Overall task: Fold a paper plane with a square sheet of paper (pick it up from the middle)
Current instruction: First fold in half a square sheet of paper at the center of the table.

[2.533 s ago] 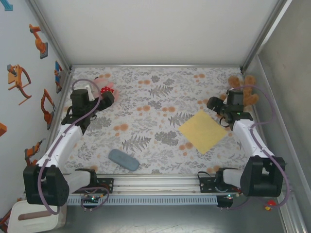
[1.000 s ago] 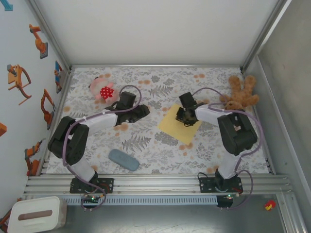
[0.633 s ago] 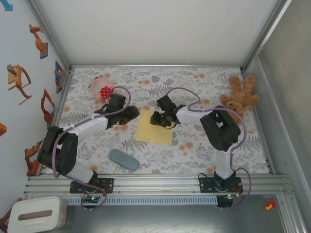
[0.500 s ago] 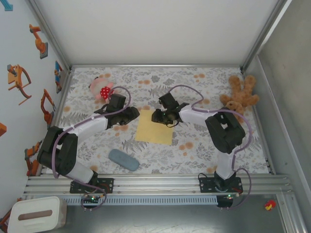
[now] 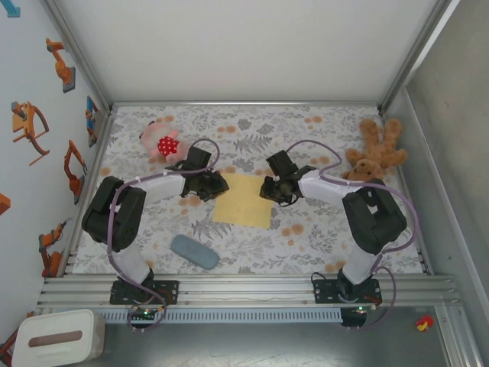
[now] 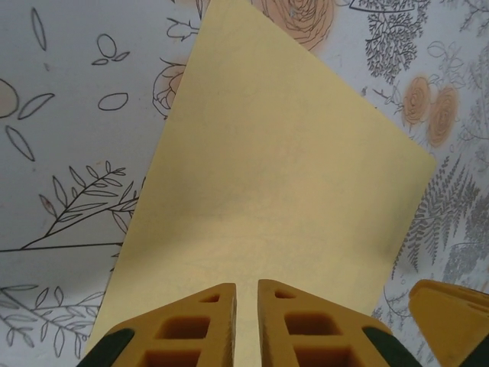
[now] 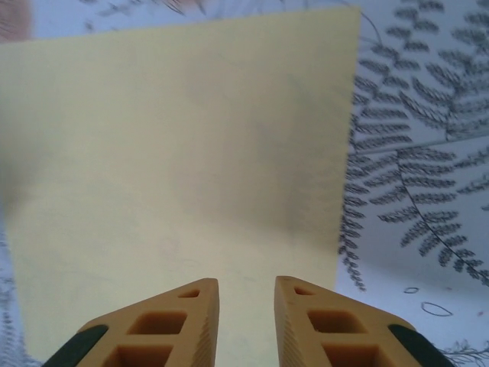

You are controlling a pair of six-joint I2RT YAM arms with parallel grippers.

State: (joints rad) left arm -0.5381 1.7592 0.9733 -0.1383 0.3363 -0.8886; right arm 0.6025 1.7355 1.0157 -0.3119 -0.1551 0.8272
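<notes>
The square sheet of paper (image 5: 243,201) is plain yellow and lies flat on the flowered table top near the middle, with no crease showing. My left gripper (image 5: 220,184) sits low at the sheet's upper left edge. In the left wrist view its jaws (image 6: 246,284) are closed down to a thin slit over the sheet (image 6: 283,176), and nothing shows between them. My right gripper (image 5: 267,191) is at the upper right edge. Its fingers (image 7: 246,280) stand a little apart above the sheet (image 7: 176,138), holding nothing.
A grey-blue oblong pad (image 5: 194,251) lies near the front left. A brown teddy bear (image 5: 374,149) sits at the back right and a pink toy (image 5: 162,141) at the back left. Metal rails and walls frame the table.
The sheet slid left to the table's middle and now lies still. The right gripper drew back to its right edge. The left gripper came to its left edge and closed almost fully.
</notes>
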